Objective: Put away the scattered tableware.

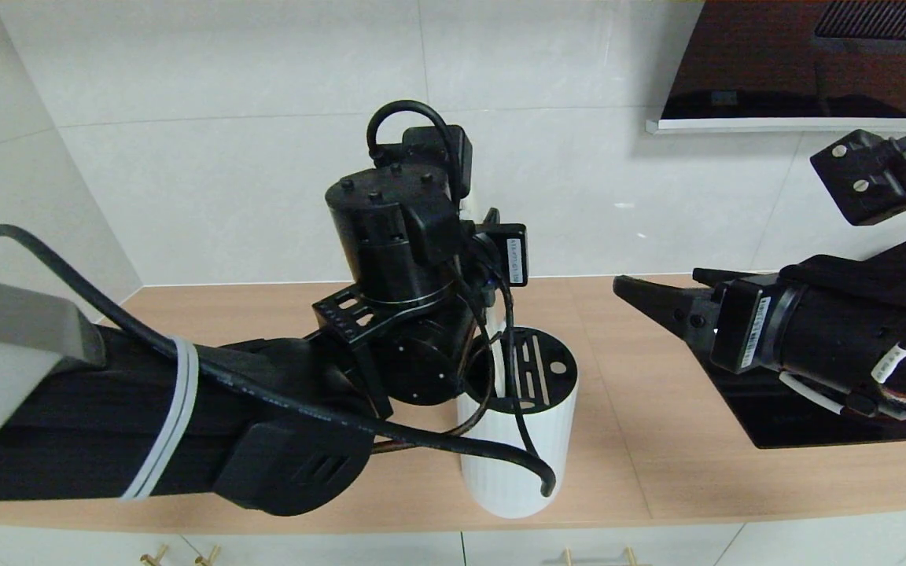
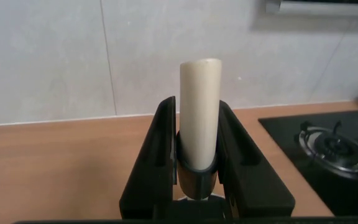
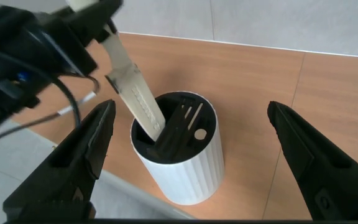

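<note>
Left gripper (image 2: 197,109): jaws clamped on the cream handle of a knife (image 3: 135,96); the handle stands up between both fingers (image 2: 166,134) and pokes out past their tips. In the right wrist view the same gripper (image 3: 92,18) sits above the holder. The blade runs down at a tilt from it, and the tip is already inside the holder's mouth.

Knife holder (image 1: 517,448): white ribbed cylinder, upright on the wooden counter (image 1: 642,448) near its front edge. Black top insert (image 3: 188,124) has narrow slots and one round hole. The blade enters the larger open section beside the slots, on the left arm's side. Whether the tip touches the bottom cannot be told.

Right gripper (image 1: 657,287): jaws spread wide, nothing between them. It hangs to the right of the holder and apart from it, over the counter at the edge of the black cooktop (image 1: 799,420). Its two fingers (image 3: 89,152) frame the holder in its own wrist view.

A gas burner (image 2: 334,146) sits on the cooktop. Behind is a pale tiled wall (image 1: 225,157), with a dark range hood (image 1: 815,63) at the upper right.
</note>
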You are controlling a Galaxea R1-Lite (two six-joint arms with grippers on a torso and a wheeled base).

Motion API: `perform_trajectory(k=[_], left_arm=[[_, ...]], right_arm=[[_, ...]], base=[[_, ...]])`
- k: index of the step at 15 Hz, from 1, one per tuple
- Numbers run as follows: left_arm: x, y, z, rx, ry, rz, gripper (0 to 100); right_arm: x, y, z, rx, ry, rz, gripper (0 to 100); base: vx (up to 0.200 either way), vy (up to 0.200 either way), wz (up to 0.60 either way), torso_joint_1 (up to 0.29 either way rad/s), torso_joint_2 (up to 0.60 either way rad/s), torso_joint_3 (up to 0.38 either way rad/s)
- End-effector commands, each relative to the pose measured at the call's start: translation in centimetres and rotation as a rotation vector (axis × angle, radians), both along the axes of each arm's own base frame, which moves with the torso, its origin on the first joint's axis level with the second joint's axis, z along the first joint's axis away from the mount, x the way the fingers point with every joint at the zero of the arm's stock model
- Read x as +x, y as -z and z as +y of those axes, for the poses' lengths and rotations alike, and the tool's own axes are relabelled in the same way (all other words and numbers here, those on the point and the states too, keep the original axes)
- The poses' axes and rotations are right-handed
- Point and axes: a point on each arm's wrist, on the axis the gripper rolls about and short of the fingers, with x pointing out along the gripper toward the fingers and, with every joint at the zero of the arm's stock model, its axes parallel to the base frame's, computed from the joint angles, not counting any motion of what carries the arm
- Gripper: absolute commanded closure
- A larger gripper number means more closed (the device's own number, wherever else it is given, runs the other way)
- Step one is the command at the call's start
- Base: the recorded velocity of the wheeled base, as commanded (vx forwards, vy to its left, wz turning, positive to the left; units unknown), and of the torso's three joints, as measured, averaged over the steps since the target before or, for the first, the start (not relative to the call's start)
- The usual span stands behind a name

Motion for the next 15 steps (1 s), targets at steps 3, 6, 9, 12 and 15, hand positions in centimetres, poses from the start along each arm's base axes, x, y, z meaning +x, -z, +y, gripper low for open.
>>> perform_trajectory(k=[3, 6, 9, 12, 15], left_arm=[[0.3, 2.2, -0.7, 0.053, -0.037, 0.053, 100], [0.4, 3.5, -1.2, 0.072, -0.034, 0.073, 100], [0.2, 4.3, -1.9, 0.076, -0.018, 0.088, 100], [0.0, 5.6, -2.3, 0.093, -0.009, 0.114, 100], [-0.1, 6.5, -2.5, 0.102, -0.003, 0.135, 100]], right_arm=[[0.1, 0.2, 0.1, -0.005, 0.0, 0.005, 0], [0.2, 0.4, 0.2, -0.012, 0.0, 0.013, 0], [0.2, 0.4, 0.2, -0.012, 0.001, 0.013, 0], [0.2, 0.5, 0.2, -0.013, 0.0, 0.014, 0], [0.2, 0.4, 0.2, -0.012, 0.001, 0.013, 0]], base=[[0.0, 0.0, 0.0, 0.0, 0.0, 0.0], [0.0, 0.0, 0.0, 0.0, 0.0, 0.0], [0.0, 0.0, 0.0, 0.0, 0.0, 0.0], [0.0, 0.0, 0.0, 0.0, 0.0, 0.0], [0.0, 0.0, 0.0, 0.0, 0.0, 0.0]])
